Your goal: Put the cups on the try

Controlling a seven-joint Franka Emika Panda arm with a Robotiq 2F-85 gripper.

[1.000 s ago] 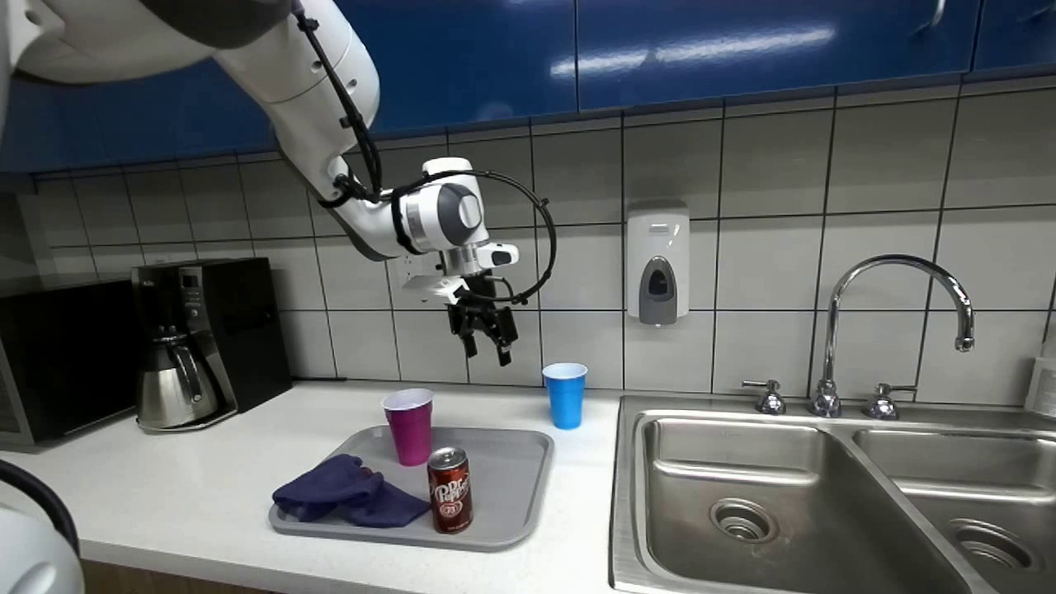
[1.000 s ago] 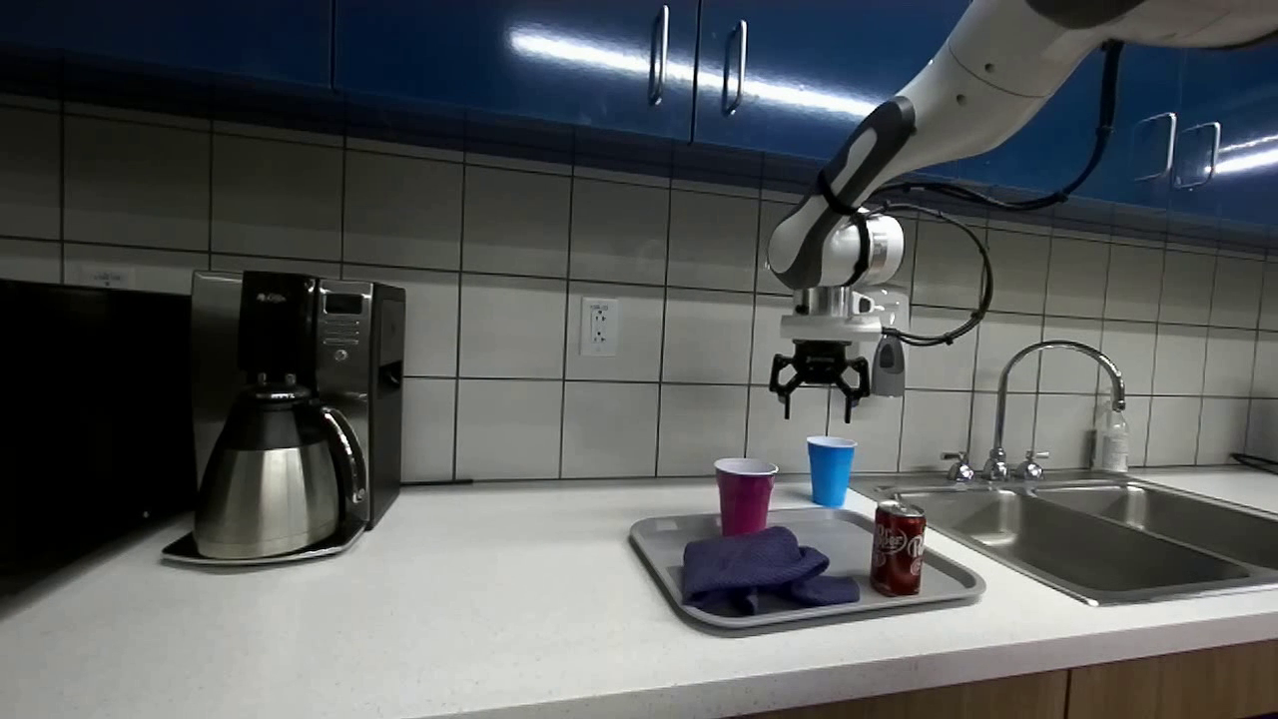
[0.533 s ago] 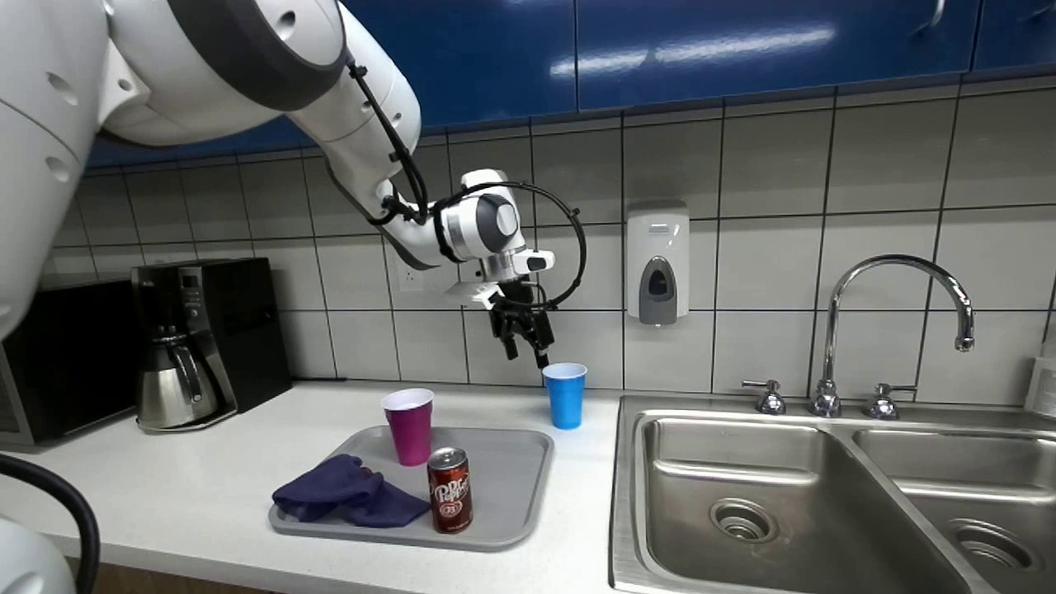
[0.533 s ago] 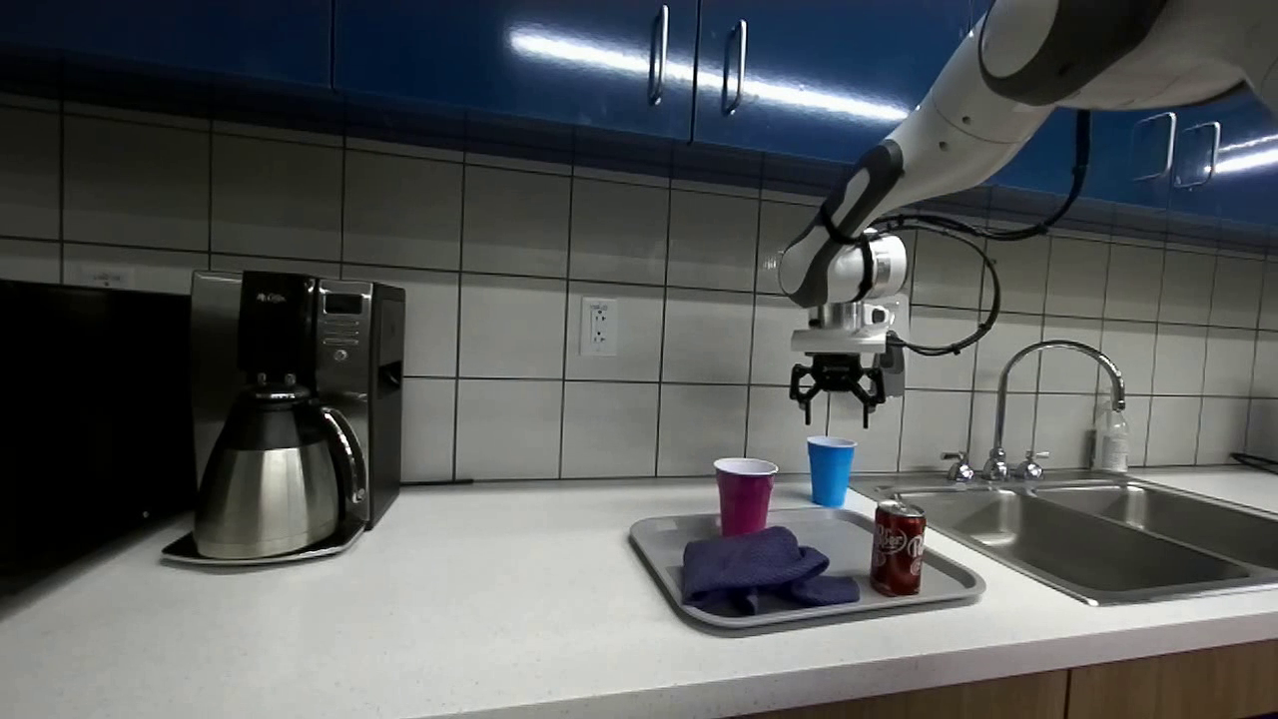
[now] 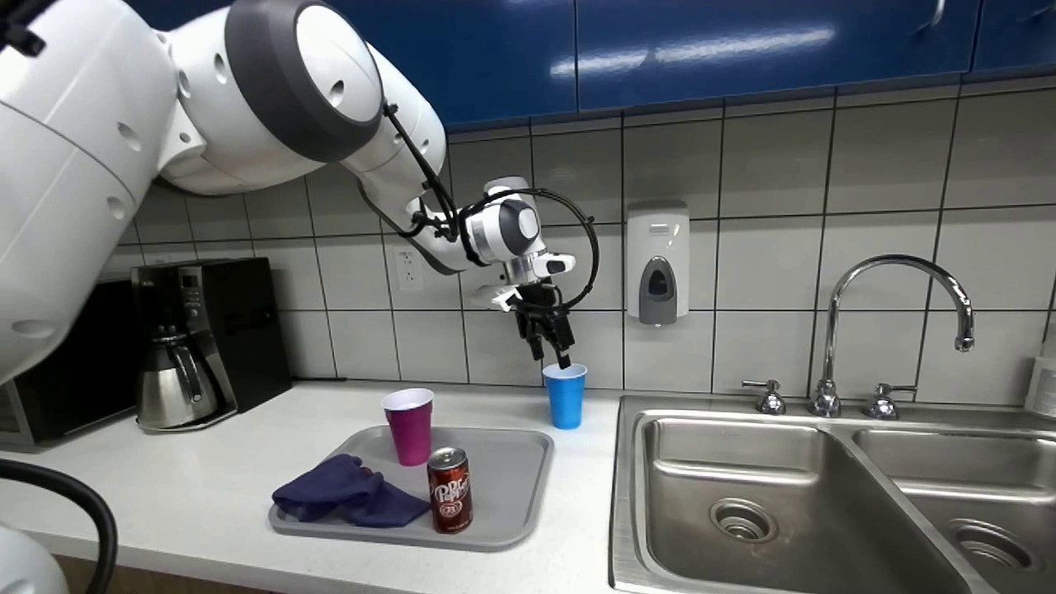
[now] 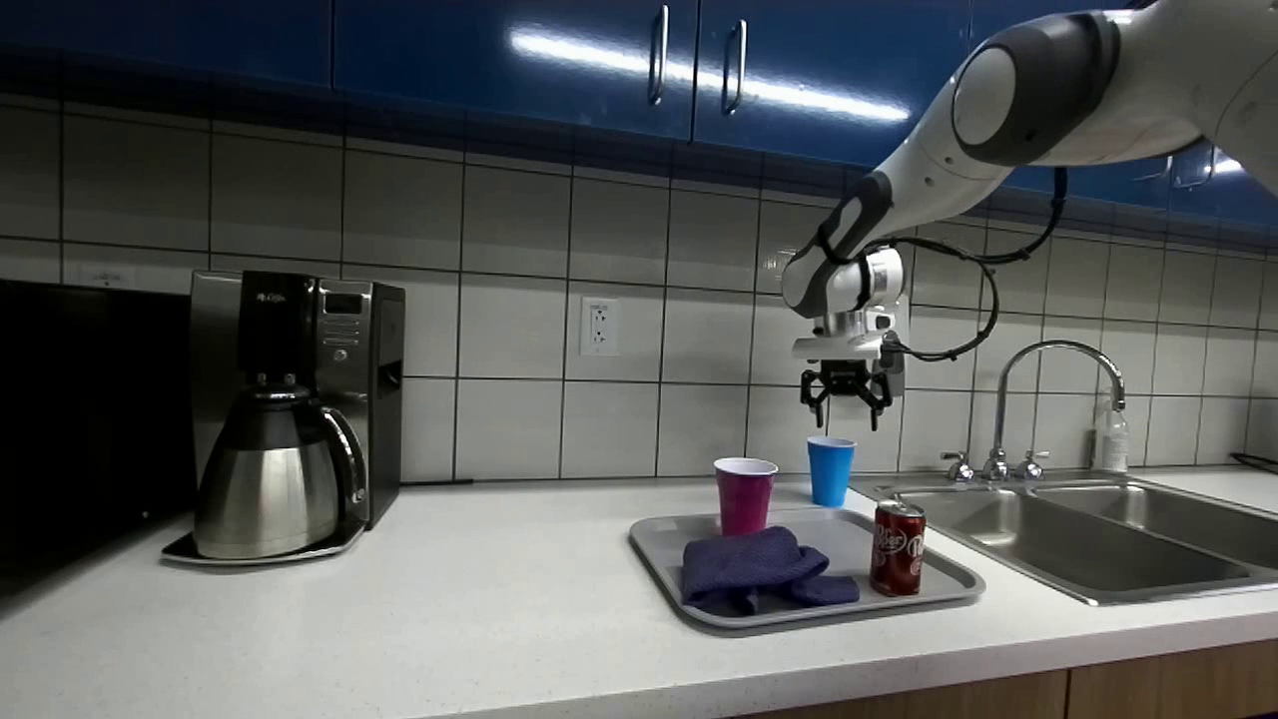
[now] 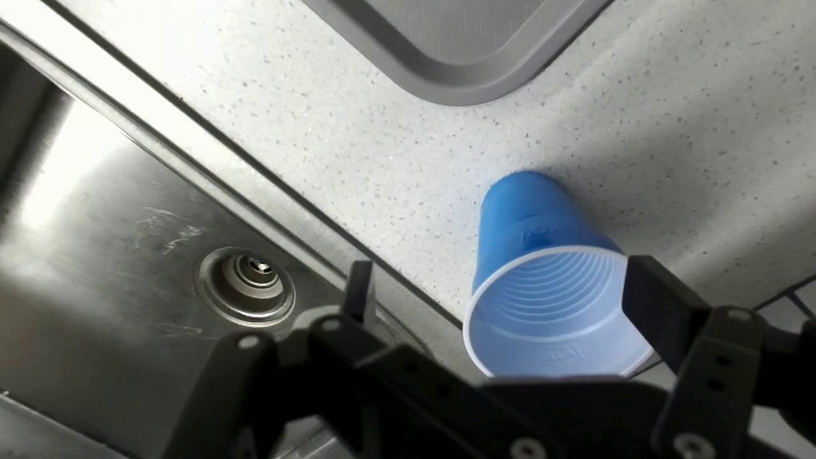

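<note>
Left of and below the tool (image 5: 551,360) in an exterior view, the purple cup (image 5: 412,431) stands upright on the tray (image 5: 502,478), where the task wants it. The tool gapes, gripping nothing, apparently so it can straddle the blue cup (image 5: 565,401), upright just beneath, off the tray. Pale bench (image 5: 223,454) lies below, sink (image 5: 630,495) to the right, tiles (image 5: 771,264) behind.

Site: kitchen. Evidence: double steel sink (image 5: 792,487), curved faucet (image 5: 830,355), coffee maker (image 6: 290,439), wall-mounted dispenser (image 5: 657,262), blue overhead cabinets (image 6: 499,90), tiled wall (image 6: 509,419). Black box (image 6: 95,409), partly cut off: possibly a microwave.
</note>
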